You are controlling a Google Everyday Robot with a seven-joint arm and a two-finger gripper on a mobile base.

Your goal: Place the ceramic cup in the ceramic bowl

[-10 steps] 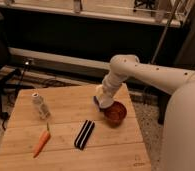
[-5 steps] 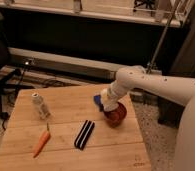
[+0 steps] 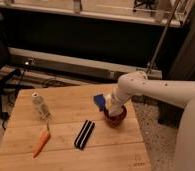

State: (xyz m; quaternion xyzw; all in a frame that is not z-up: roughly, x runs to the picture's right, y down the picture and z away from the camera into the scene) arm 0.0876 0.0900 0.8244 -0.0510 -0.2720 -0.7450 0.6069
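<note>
**White arm reaches down into the brown bowl near the table's right edge**

The only mark I can see is a small dark stamp burned into the wooden table (image 3: 66, 107) close to its front right corner, too faint to read. The clear bottle (image 3: 40, 106) near the left edge shows no label I can make out.

The reddish-brown bowl (image 3: 115, 116) sits toward the right edge, about midway between front and back. The white arm comes in from the right and bends straight down over it, so the claw (image 3: 114, 109) sits right at the bowl's mouth, covering most of its inside. Something pale shows there, but I cannot separate the white cup from the arm's own white casing, so I cannot say whether the cup is in the bowl or held above it. Whether the claw is clenched or released I cannot tell either.

A small blue object (image 3: 99, 101) lies just behind and left of the bowl, touching or nearly touching the arm. A black case (image 3: 84, 134) lies near the front middle, and a carrot (image 3: 41, 142) near the front left corner.
</note>
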